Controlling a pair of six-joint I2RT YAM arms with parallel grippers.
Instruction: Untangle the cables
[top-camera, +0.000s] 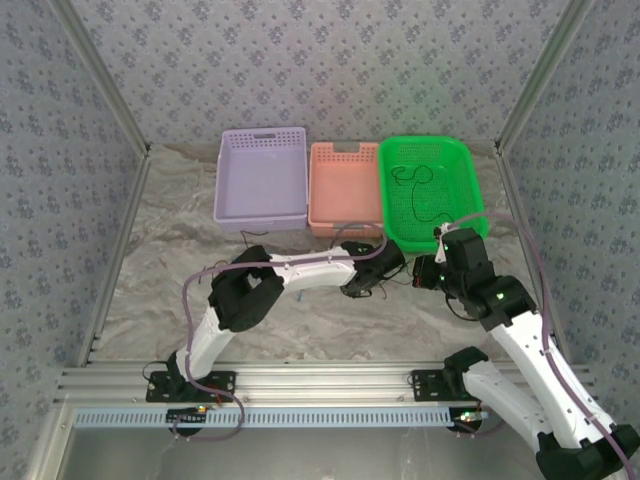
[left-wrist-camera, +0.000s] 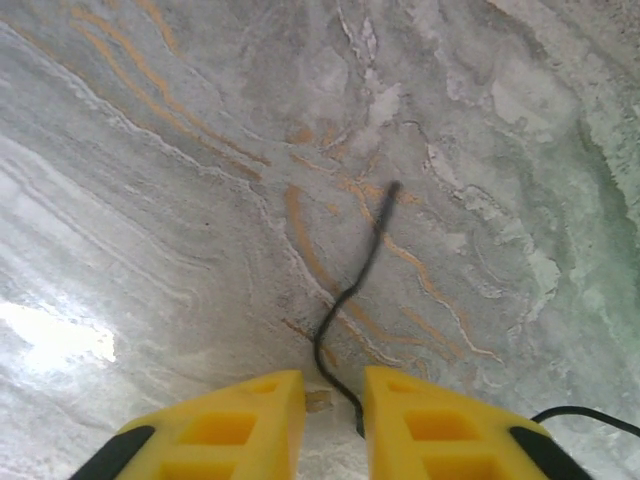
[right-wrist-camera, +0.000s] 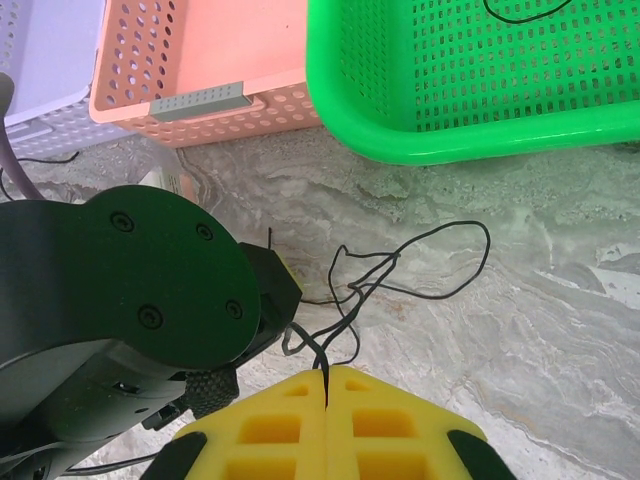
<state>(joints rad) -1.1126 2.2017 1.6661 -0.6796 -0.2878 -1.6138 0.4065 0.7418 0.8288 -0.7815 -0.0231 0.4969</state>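
Between my two grippers, a tangle of thin black cables lies in loops on the marble table. My right gripper is shut on a black strand that rises from the tangle, pinched between its yellow fingers; from above it sits just right of the left gripper. In the left wrist view a wavy black cable runs over the table and in between the yellow fingers of my left gripper. Those jaws stand narrowly apart, with the strand against the right finger. Another black cable lies in the green basket.
Three baskets stand in a row at the back: purple, pink and green. A short black strand lies in front of the purple one. The left arm's black wrist is close beside the right gripper. Bare marble table lies to the left.
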